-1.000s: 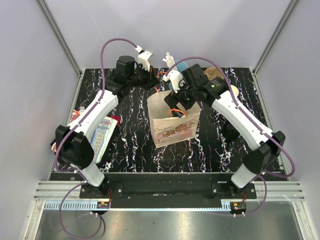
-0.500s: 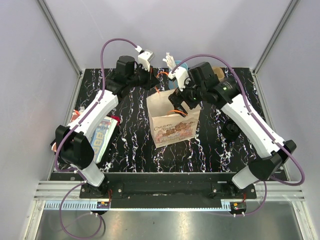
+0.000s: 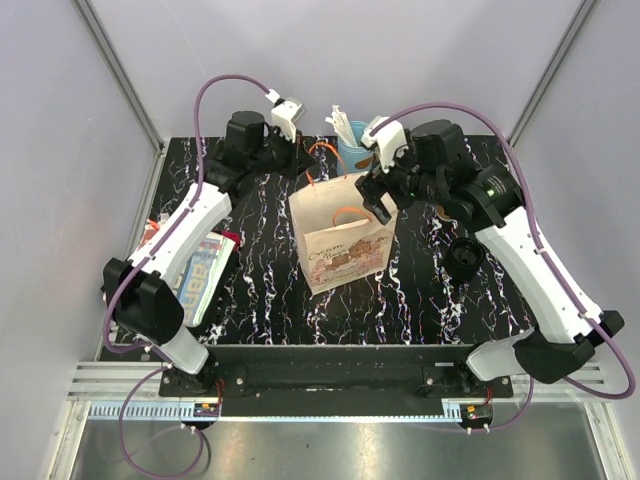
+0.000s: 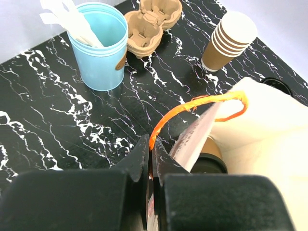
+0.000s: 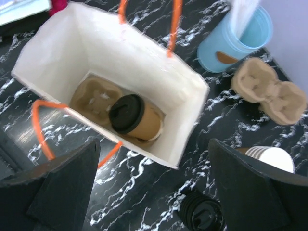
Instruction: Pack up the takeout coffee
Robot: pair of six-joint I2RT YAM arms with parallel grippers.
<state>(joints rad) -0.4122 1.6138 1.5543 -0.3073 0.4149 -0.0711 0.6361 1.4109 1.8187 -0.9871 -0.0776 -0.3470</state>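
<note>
Sitting in bag (image 5: 91, 53) — takeout coffee (image 5: 134, 118) (lidded), below right hand (image 5: 154, 180).

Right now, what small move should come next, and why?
Probably open the left claw and let go of the orange handle: the lidded cup is already inside the bag, and the right claw is open and empty above it.

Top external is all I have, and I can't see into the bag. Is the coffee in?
Observer: Yes. The right wrist view shows the takeout coffee inside the bag, black lid on, resting on the cup carrier at the bottom.
Operator: Right gripper holding anything?
Observer: No, the right gripper is open and empty above the bag.
Operator: Left?
Observer: The left wrist view shows the left gripper shut on the orange handle.
</note>
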